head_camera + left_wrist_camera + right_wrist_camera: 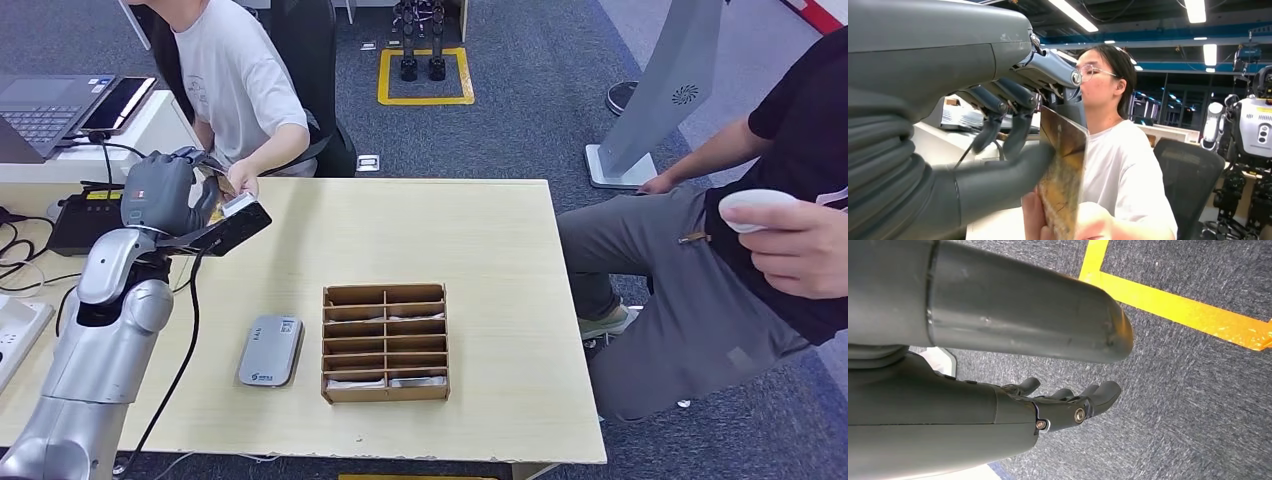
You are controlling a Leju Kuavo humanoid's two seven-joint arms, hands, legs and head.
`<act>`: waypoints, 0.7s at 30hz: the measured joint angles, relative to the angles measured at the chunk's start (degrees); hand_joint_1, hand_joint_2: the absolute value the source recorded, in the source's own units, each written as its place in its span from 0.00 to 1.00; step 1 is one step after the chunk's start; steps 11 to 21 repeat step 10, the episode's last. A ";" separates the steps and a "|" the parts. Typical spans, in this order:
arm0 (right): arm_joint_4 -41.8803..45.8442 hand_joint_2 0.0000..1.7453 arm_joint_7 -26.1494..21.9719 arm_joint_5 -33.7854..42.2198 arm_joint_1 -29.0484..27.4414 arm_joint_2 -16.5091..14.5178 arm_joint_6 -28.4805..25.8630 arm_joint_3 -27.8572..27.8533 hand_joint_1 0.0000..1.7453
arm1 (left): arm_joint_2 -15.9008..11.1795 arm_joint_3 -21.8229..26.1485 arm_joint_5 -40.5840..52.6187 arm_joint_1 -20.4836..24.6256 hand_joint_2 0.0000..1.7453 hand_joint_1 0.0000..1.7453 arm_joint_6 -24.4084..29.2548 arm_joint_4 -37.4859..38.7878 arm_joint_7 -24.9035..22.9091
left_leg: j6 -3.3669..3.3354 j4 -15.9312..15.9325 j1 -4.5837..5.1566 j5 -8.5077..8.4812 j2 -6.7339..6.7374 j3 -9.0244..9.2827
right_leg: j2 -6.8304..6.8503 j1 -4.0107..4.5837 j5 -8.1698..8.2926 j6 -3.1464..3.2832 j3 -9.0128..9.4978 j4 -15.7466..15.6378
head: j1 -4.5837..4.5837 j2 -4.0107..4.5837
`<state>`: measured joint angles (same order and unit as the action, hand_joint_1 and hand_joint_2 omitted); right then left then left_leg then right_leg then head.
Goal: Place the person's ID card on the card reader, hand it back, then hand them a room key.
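My left arm (100, 330) is silver, rounded metal segments, with a black cable along it. My left hand (165, 190) is grey, with a ribbed cover, dark fingers (1015, 117) and small screws. My right hand (1068, 405) looks the same.

One card reader (270, 350), one slotted box (385, 342), one laptop (45, 112), one tablet (117, 103), two people (235, 85) (740, 240), one card (1063, 175).
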<state>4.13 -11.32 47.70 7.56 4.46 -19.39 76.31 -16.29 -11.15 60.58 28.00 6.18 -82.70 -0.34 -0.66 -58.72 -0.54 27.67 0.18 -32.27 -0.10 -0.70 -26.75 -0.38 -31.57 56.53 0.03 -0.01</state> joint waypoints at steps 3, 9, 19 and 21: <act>0.00 0.00 -0.09 0.33 -0.01 0.00 0.00 0.25 0.00 | 0.25 0.05 -3.36 -0.08 1.00 0.00 -0.43 0.14 1.37 | 0.00 0.00 0.00 0.00 -0.01 -0.04 | 0.01 0.00 0.00 0.00 -0.01 0.00 | -0.01 0.00; -0.02 0.00 -0.78 1.88 -0.37 0.00 -0.08 0.46 0.00 | 0.27 2.03 -9.15 -2.46 1.00 0.00 0.18 -0.24 3.35 | 0.00 0.00 0.00 0.00 0.03 -0.04 | -0.02 0.00 0.00 0.00 -0.02 0.01 | -0.01 0.00; -0.02 0.00 -0.84 2.02 -0.45 0.00 -0.09 0.46 0.00 | 0.18 2.36 -9.17 -2.81 1.00 0.00 0.37 -0.33 3.35 | 0.00 0.00 0.00 0.00 0.03 -0.04 | -0.02 0.00 0.00 0.00 -0.03 0.01 | -0.01 0.00; -0.02 0.00 -0.84 2.02 -0.45 0.00 -0.09 0.46 0.00 | 0.18 2.36 -9.17 -2.81 1.00 0.00 0.37 -0.33 3.35 | 0.00 0.00 0.00 0.00 0.03 -0.04 | -0.02 0.00 0.00 0.00 -0.03 0.01 | -0.01 0.00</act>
